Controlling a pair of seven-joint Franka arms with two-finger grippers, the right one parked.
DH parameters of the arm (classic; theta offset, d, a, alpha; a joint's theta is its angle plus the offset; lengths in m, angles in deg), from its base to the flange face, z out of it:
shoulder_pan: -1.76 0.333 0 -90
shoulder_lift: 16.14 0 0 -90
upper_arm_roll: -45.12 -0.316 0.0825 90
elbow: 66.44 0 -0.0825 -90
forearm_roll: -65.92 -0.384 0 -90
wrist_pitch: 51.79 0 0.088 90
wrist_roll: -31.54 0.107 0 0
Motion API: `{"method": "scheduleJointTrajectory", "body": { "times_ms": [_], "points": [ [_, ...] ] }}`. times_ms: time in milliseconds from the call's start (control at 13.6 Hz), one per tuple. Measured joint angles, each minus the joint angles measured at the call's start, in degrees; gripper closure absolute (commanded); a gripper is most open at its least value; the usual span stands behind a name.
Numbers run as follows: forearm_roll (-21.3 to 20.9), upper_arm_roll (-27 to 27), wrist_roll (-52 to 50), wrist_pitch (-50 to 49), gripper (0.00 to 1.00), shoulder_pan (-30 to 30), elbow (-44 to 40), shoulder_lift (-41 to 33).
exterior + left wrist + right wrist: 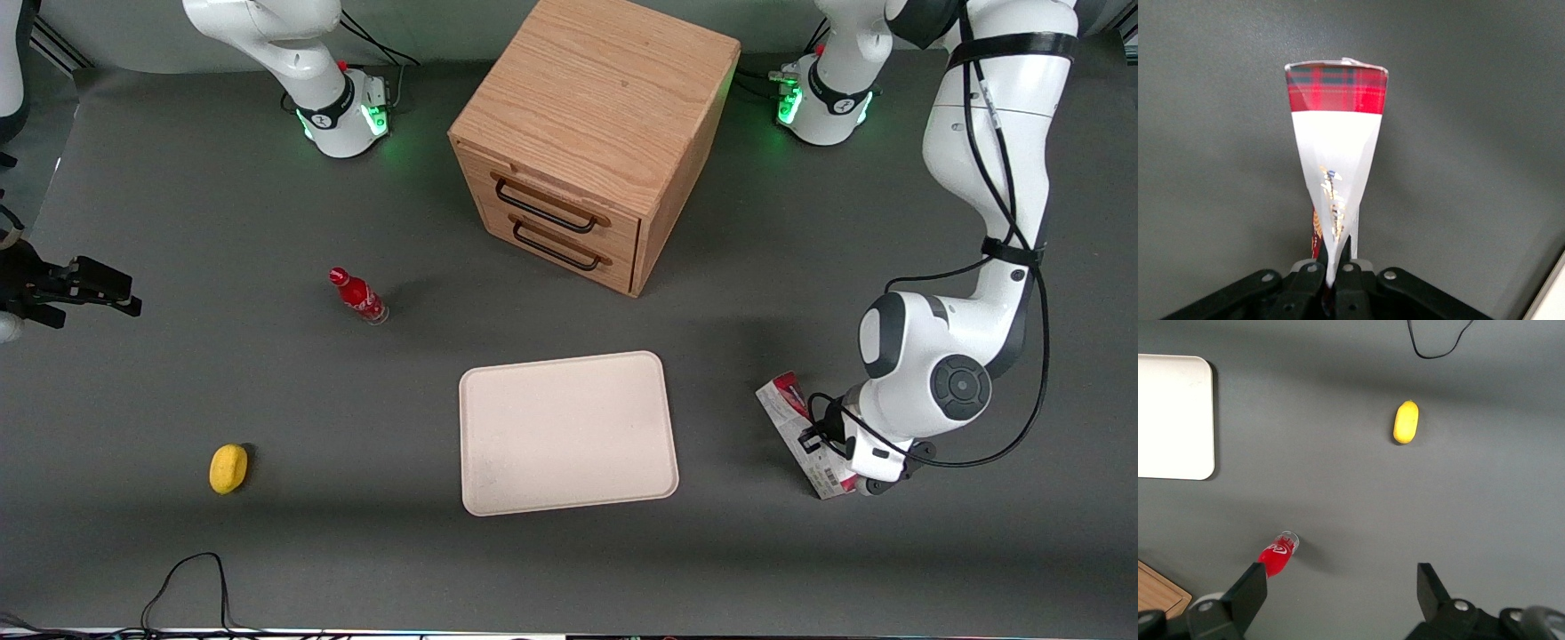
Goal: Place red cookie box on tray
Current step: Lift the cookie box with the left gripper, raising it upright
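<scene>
The red cookie box (pixel 794 423) is a long dark red carton with white panels and a barcode. It sits low over the grey table, beside the tray (pixel 569 436) toward the working arm's end. My left gripper (pixel 834 442) is over the box's nearer half and shut on it. In the left wrist view the fingers (pixel 1313 270) pinch the box (pixel 1336 133), whose white panel and tartan end point away from the gripper (pixel 1331 259). I cannot tell whether the box touches the table. The pale beige tray lies flat with nothing on it and also shows in the right wrist view (pixel 1171 413).
A wooden two-drawer cabinet (pixel 596 116) stands farther from the camera than the tray. A small red bottle (pixel 358 296) and a yellow object (pixel 228 468) lie toward the parked arm's end. A black cable (pixel 187 578) loops near the table's front edge.
</scene>
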Motion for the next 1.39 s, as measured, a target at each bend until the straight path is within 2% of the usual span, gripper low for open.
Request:
{"method": "scheduleJointTrajectory", "body": {
  "times_ms": [220, 367, 513, 880, 1173, 1393],
  "points": [
    [0.0, 0.0, 0.0, -0.5, 1.0, 0.0, -0.1, -0.1],
    [0.0, 0.0, 0.1, -5.0, 1.0, 0.0, -1.0, -1.4],
    [0.0, 0.1, 0.1, -14.0, 1.0, -0.1, -2.2, -6.3],
    [-0.1, 0.2, 1.4, -34.4, 1.0, -0.2, -2.8, -24.1],
    [0.0, 0.4, 2.9, -42.8, 1.0, -0.2, -2.4, -34.0],
    [0.1, 1.6, 3.2, -43.0, 1.0, -0.4, -1.4, -36.2]
  ]
}}
